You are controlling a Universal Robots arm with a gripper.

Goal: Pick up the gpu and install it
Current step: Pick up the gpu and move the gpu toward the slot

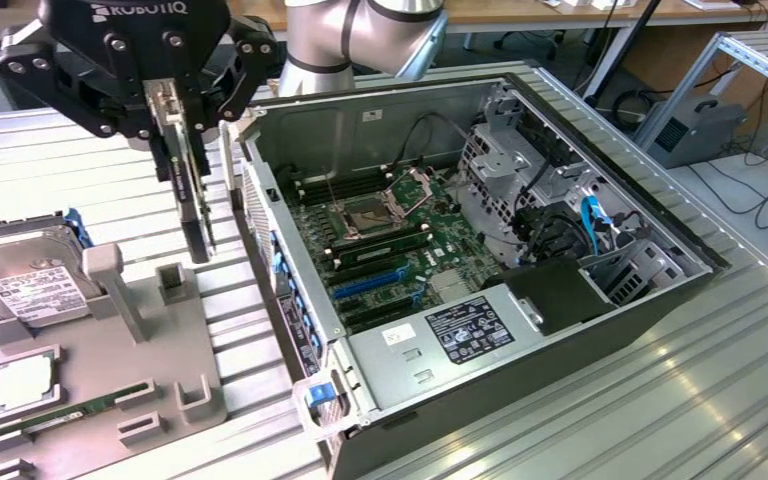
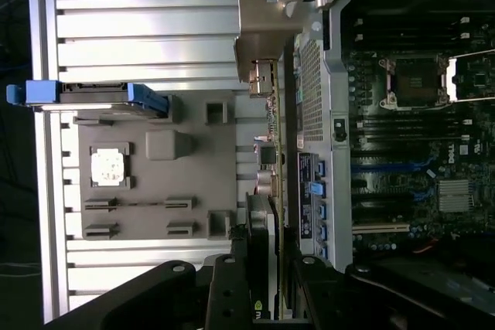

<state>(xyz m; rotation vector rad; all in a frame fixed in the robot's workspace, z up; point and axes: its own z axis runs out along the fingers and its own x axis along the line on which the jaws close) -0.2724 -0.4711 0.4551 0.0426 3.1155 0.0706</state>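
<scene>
Claw (image 1: 177,105) clamped on the gpu (image 1: 195,215). Card hangs below it, long axis roughly level, over the table (image 1: 77,150) between fixture (image 1: 117,350) and case (image 1: 344,120) rear wall. Blue slots (image 1: 364,285) lie inside the case, toward the exterior view's right.

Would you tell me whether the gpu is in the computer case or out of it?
Out: the claw holds the gpu upright outside the case wall.

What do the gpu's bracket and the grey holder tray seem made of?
Bracket of the gpu: likely bare sheet metal, pale and silvery with a soft sheen. Holder tray: probably matte grey plastic, dull and uniform, with moulded-looking posts.
</scene>
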